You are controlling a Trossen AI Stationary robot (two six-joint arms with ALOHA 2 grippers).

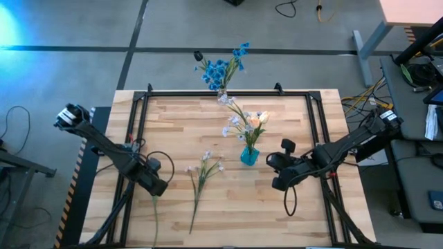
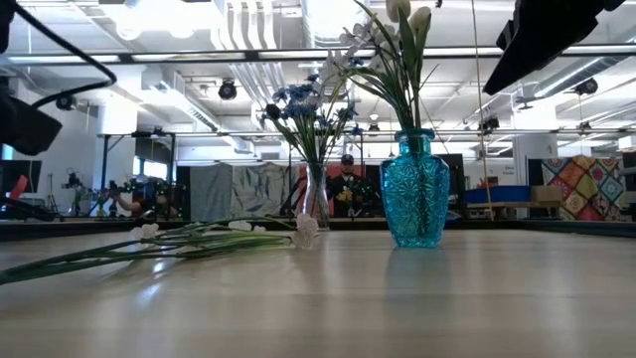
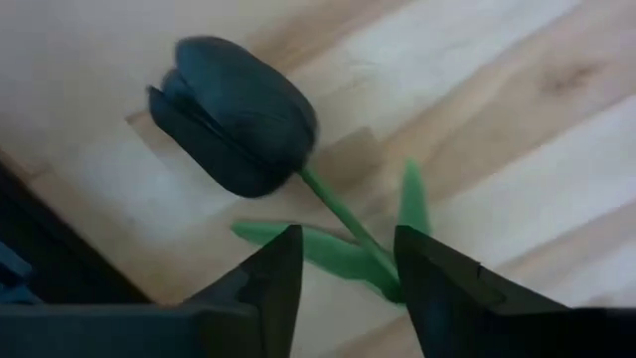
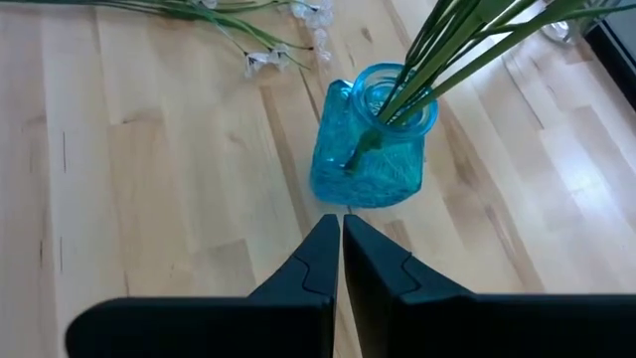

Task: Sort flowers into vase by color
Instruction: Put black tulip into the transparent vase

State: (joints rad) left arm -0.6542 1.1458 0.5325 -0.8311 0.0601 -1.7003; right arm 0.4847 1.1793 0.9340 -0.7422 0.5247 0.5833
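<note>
Left fingers [image 3: 343,273]: mine, spread apart low over the worktop [image 1: 180,124] near its left front, straddling the green stem of a black tulip bud [image 3: 234,114] without pressing it
Black tulip bud: lying flat on the wood just ahead of my left fingers, close to the worktop's dark edge
Right fingers [image 4: 338,259]: mine, pressed together and holding nothing, hovering just beside the blue vase [image 4: 373,139]
Blue vase: upright near the worktop's middle, holding cream-yellow tulip buds [image 1: 257,119] and pale sprays
Clear vase [image 2: 317,204]: upright at the far edge, holding the bright blue flowers [image 1: 220,69]
Loose white-pink spray [image 1: 203,173]: lying flat between my two arms, left of the blue vase, well apart from both vases
</note>
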